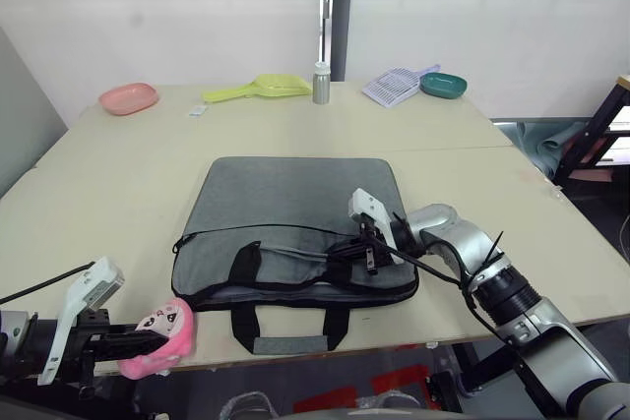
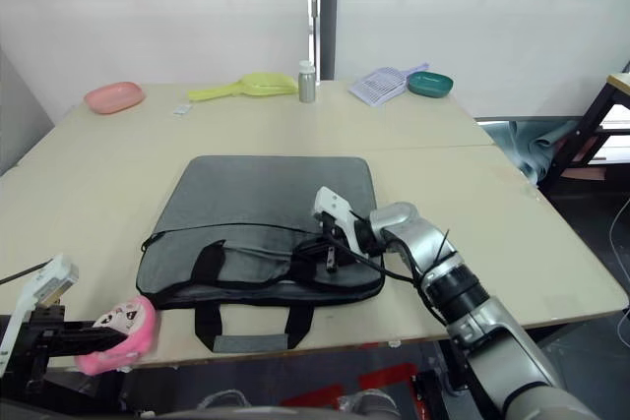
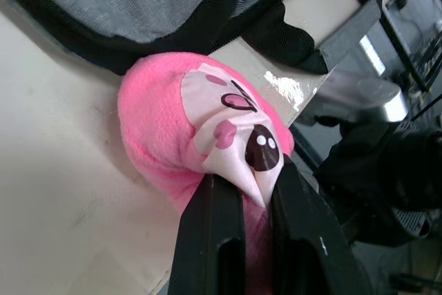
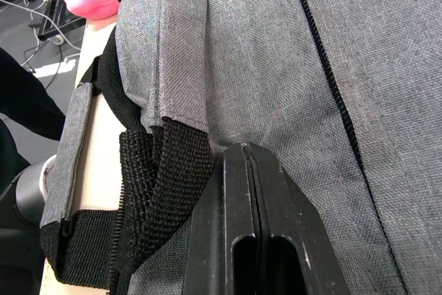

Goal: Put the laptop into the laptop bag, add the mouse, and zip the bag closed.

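At the near left edge of the tabletop (image 1: pixel 118 169), the left hand (image 1: pixel 148 339) has its two black fingers pinched on a pink plush toy (image 1: pixel 160 337) lying just off the laptop bag's near left corner. The laptop bag (image 1: pixel 285 223) lies flat in the middle of the tabletop, long axis running left to right, handles and zip side towards the robot; whether anything is inside cannot be told. On its near right part rests the right hand (image 1: pixel 356 251), fingers pressed fully together on the grey fabric beside a black strap handle (image 4: pixel 155 191), gripping nothing visible.
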